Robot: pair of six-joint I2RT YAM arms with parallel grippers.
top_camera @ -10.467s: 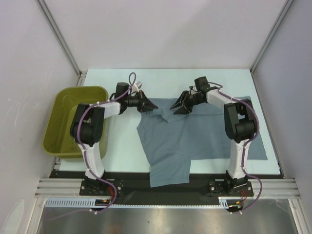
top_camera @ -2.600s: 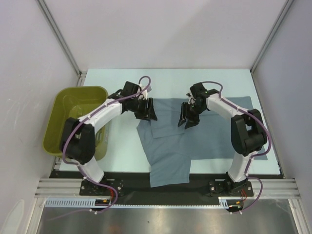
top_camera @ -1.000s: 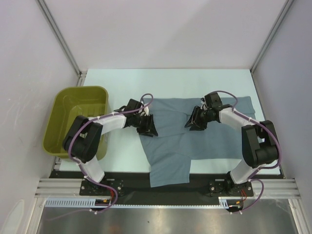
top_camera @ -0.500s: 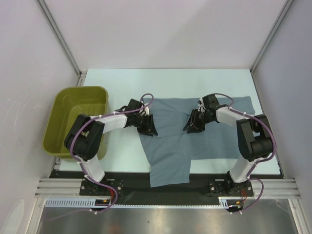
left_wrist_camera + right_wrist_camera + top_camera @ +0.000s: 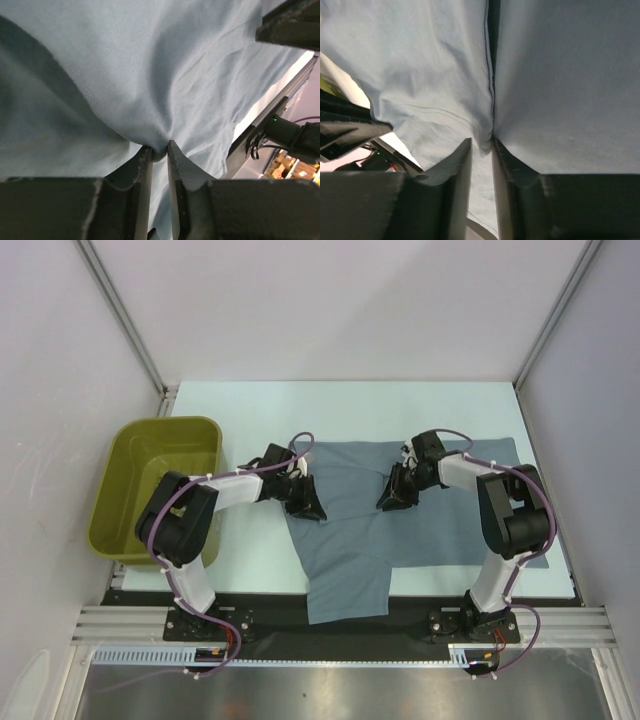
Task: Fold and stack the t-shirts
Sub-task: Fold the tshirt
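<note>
At the far left you have the olive basket (image 5: 160, 485), standing on the counter (image 5: 350, 405) beside the left arm. It has no part in this step as far as I can see.

Next comes your left claw (image 5: 305, 502), low at the left edge of the t-shirt (image 5: 400, 530). In the left wrist view its two fingers are closed together on a small pinch of the blue-grey cloth, which rises in a wrinkle between them.

The t-shirt lies spread on the counter between the two arms. It is mostly flat, and its near part hangs over the near edge of the counter. Some creases run through the middle, but I cannot call any of them a clean fold.

Your right claw (image 5: 392, 495) is low on the middle of the shirt. The right wrist view shows it closed as well, gripping cloth beside a seam line.

My judgement is that the task is at an early stage. The shirt is grasped at two places, but it is not yet a small rectangle, and no folded shirt or stack shows anywhere. The folding, the stacking and any other shirts are left to do.
</note>
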